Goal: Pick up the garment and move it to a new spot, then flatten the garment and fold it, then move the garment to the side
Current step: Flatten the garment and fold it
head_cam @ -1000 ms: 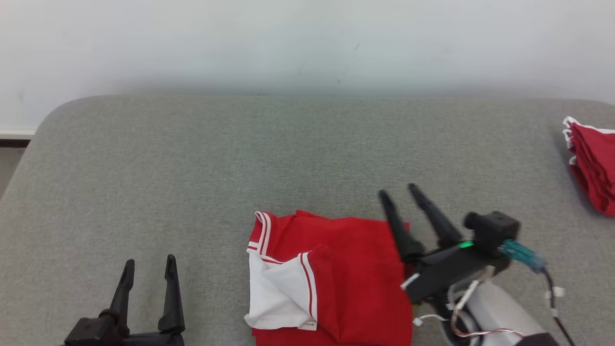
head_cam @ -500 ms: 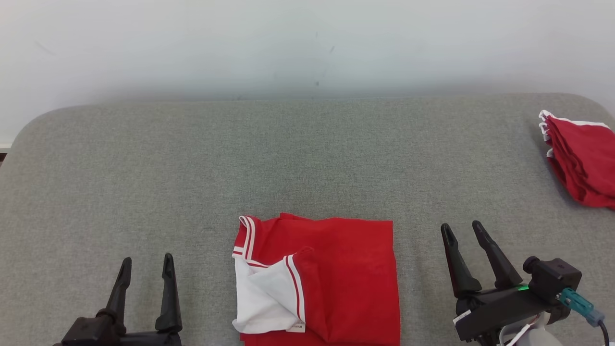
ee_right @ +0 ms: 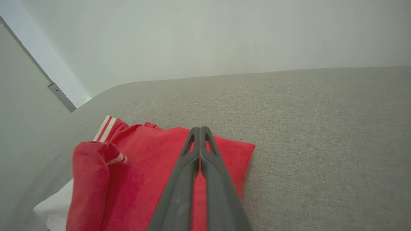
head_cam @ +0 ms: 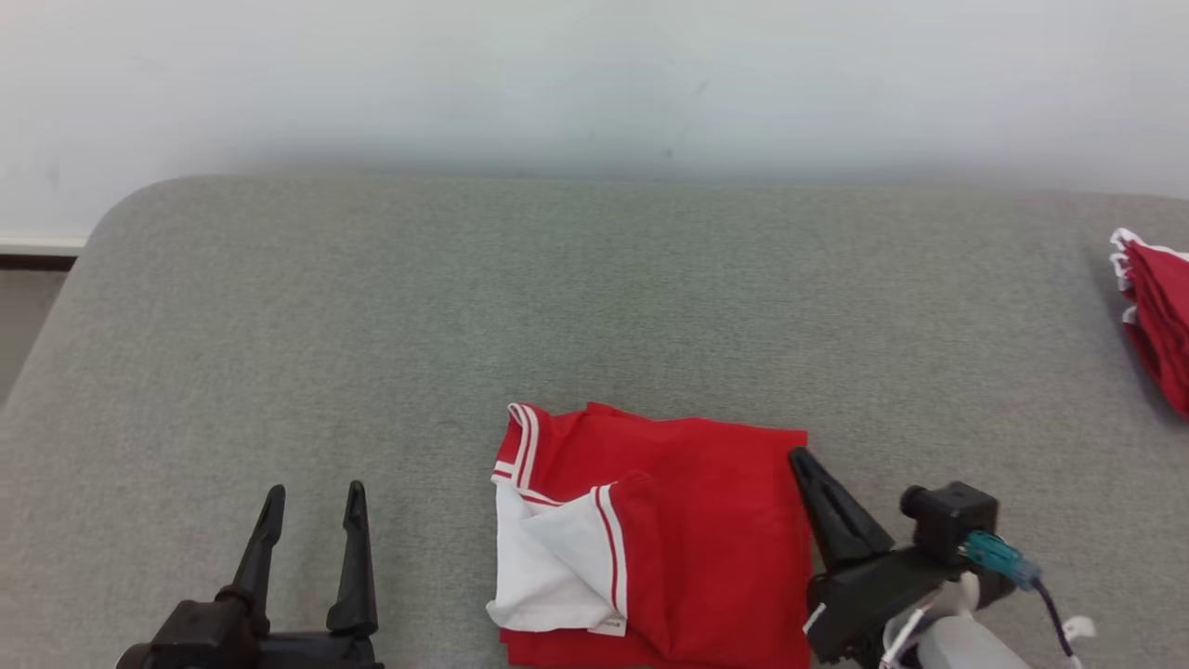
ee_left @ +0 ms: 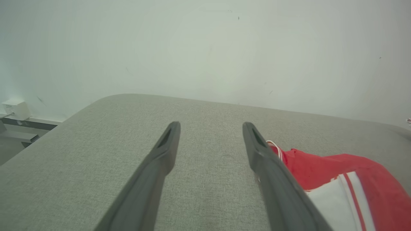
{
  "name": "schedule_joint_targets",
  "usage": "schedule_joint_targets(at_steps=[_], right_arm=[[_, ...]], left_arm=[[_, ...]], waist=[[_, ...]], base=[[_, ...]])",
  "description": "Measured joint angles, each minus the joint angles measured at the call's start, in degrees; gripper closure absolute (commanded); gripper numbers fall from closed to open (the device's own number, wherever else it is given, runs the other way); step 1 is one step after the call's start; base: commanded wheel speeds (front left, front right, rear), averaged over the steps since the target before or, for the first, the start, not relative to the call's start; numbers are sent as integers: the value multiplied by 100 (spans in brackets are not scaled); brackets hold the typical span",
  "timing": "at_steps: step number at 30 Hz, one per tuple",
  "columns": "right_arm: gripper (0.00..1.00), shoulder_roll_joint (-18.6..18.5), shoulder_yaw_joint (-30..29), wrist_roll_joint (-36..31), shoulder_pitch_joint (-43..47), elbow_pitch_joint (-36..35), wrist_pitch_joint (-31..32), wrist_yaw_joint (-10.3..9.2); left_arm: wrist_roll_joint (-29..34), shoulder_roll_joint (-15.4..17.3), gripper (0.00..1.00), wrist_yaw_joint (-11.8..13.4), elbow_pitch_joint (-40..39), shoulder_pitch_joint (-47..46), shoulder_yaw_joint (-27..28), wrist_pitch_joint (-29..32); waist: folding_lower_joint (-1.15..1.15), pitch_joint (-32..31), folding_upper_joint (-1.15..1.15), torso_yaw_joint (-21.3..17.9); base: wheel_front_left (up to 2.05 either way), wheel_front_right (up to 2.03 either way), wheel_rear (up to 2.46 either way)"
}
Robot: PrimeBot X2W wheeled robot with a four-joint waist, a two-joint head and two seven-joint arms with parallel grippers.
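— What's cut off?
— The folded red garment with white striped trim [head_cam: 687, 530] runs past the head view's bottom edge. A pile of red cloth [head_cam: 1156, 325] is clipped at the right.
— The grippers?
— The right gripper [head_cam: 799, 457], fingers pressed together, lies along the garment's right edge. Its wrist view cannot settle contact. The left gripper [head_cam: 314, 492] is spread wide, well apart.
— The surroundings?
— A grey woven tabletop [head_cam: 464, 325] and a plain white wall [head_cam: 594, 84].

The left end effector [head_cam: 314, 492] sits low, fingers spread apart, pointing forward. The right end effector [head_cam: 801, 462] has its fingers pressed together, angled leftward.
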Motion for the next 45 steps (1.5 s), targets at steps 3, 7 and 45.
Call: schedule_joint_targets(at_steps=[3, 7, 45], right_arm=[[100, 74, 272, 33, -281, 466, -1, 0], [100, 212, 679, 29, -597, 1071, -4, 0], [100, 127, -270, -330, -147, -252, -23, 0]], left_arm=[[-2, -3, 0, -7, 35, -56, -67, 1], [-32, -2, 0, -14, 75, -120, -143, 0], [-49, -1, 0, 98, 16, -155, -87, 0]], waist=[[0, 35, 0, 123], [0, 89, 0, 288], [0, 90, 0, -134]], base=[[0, 0, 0], [0, 0, 0], [0, 0, 0]])
